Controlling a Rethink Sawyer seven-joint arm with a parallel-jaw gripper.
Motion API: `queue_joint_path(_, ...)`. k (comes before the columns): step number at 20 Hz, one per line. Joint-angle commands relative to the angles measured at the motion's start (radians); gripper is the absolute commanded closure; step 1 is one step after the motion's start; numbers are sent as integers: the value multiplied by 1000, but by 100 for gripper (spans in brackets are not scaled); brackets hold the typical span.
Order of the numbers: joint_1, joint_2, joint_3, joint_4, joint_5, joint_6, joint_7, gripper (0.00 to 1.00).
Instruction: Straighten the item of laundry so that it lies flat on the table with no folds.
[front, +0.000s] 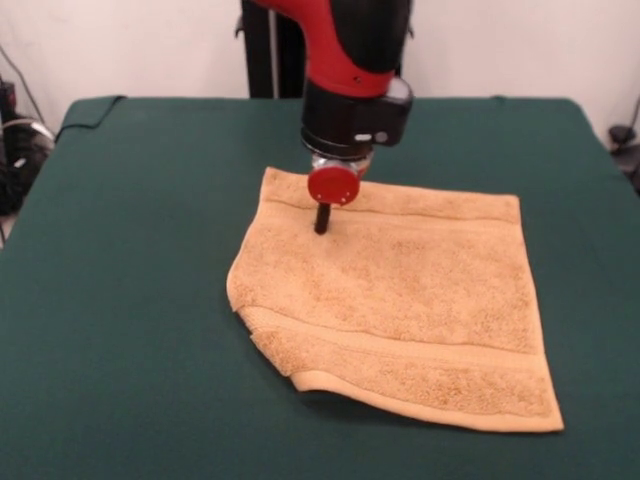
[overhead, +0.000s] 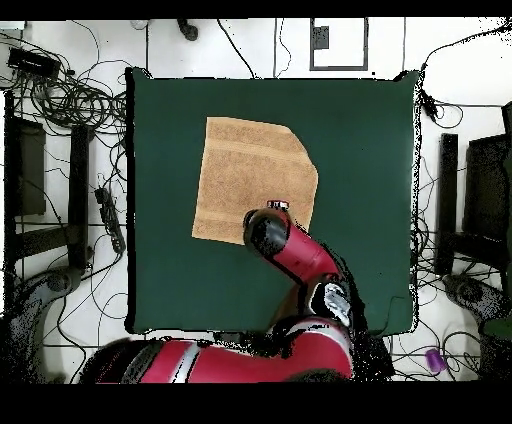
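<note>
The pincer (front: 322, 222) presses on the square orange-tan terry-cloth towel (front: 400, 310); its spread I cannot tell. Dragging toward the tucked-under corner on the same side should flatten it on the dark green cloth-topped desk (front: 130, 300).

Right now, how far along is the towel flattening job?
Mostly done: the towel lies spread on the green table, with most of its surface flat. In hand: the gripper is down on the towel near its far corner by the border band. Left: the near left corner is cut off at a slant, seemingly folded under, so that corner needs pulling out before the towel lies square.
</note>
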Motion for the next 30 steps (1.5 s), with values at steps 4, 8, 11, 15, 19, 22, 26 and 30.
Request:
queue_joint_path(4,457,350,-294,-254,181,441,494,100)
queue_joint_path(8,473,370,-317,-295,197,493,533,100)
queue_joint_path(11,474,362,-315,-306,203,510,547,100)
queue_joint_path(15,477,340,-317,-311,186,547,556,100)
queue_joint_path(19,466,306,-305,-293,165,556,540,100)
queue_joint_path(22,460,290,-296,-284,162,555,533,100)
queue_joint_path(26,461,280,-290,-292,169,565,543,100)
queue_joint_path(30,461,281,-289,-318,174,591,561,100)
